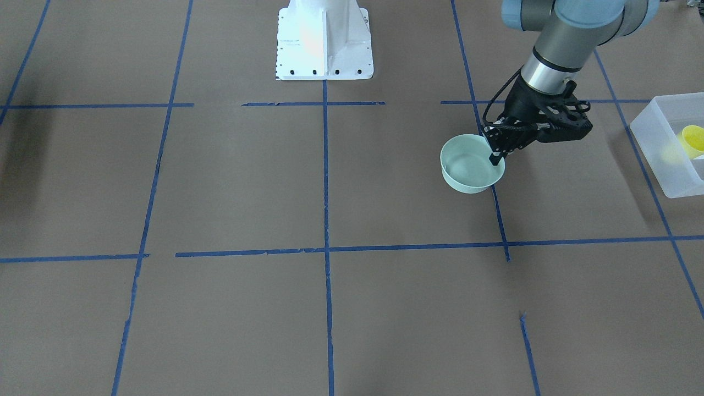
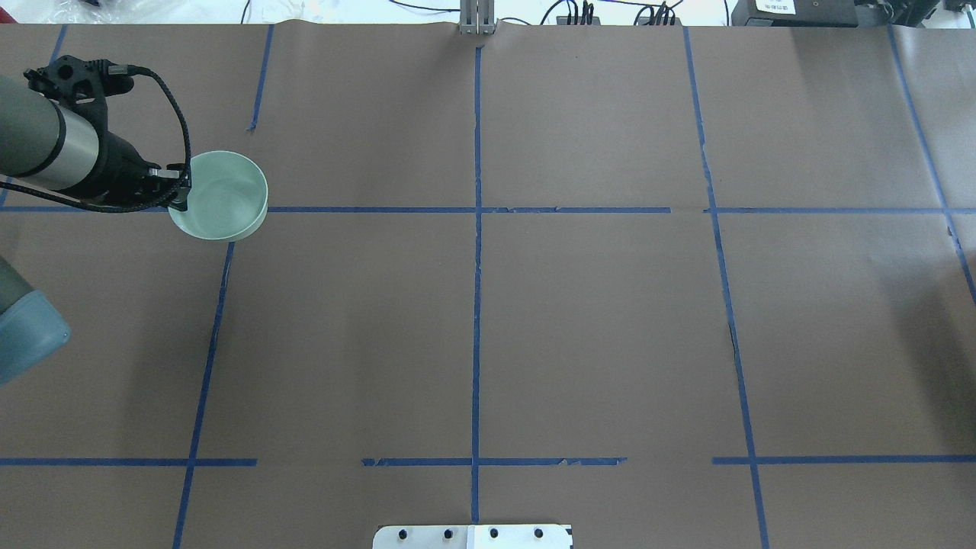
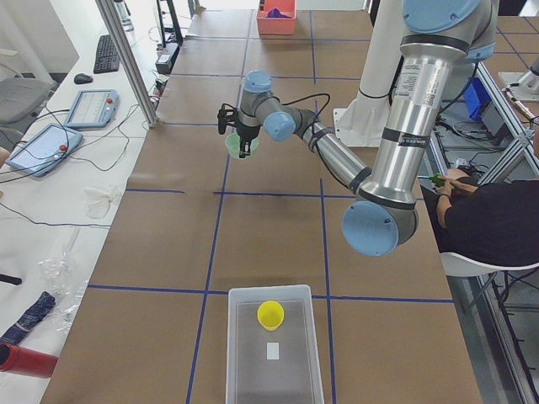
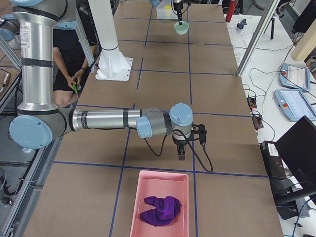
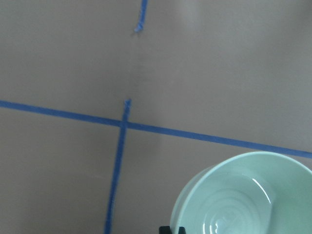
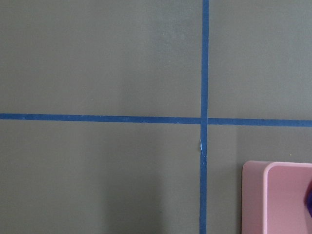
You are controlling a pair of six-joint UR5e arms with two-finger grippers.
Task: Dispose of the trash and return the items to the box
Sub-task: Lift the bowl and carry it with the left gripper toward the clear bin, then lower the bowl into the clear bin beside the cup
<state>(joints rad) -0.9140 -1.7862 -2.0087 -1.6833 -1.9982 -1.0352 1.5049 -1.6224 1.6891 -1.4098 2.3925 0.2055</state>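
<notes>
The mint-green bowl (image 1: 467,170) is held up above the table; it also shows in the overhead view (image 2: 225,197) and the left wrist view (image 5: 243,200). My left gripper (image 1: 496,159) is shut on the bowl's rim, one finger inside the bowl and one outside. The yellow cup (image 1: 693,140) lies in the frosted-white box (image 1: 654,137), to the robot's left of the bowl; the cup (image 3: 270,315) and the box (image 3: 244,362) also show in the exterior left view. My right gripper (image 4: 181,157) shows only in the exterior right view, and I cannot tell whether it is open or shut.
A pink tray (image 4: 148,182) holding a purple cloth (image 4: 160,210) lies just in front of the right gripper; its corner shows in the right wrist view (image 6: 280,195). The white robot pedestal (image 1: 324,41) stands at the table's back middle. Blue tape lines grid the brown table.
</notes>
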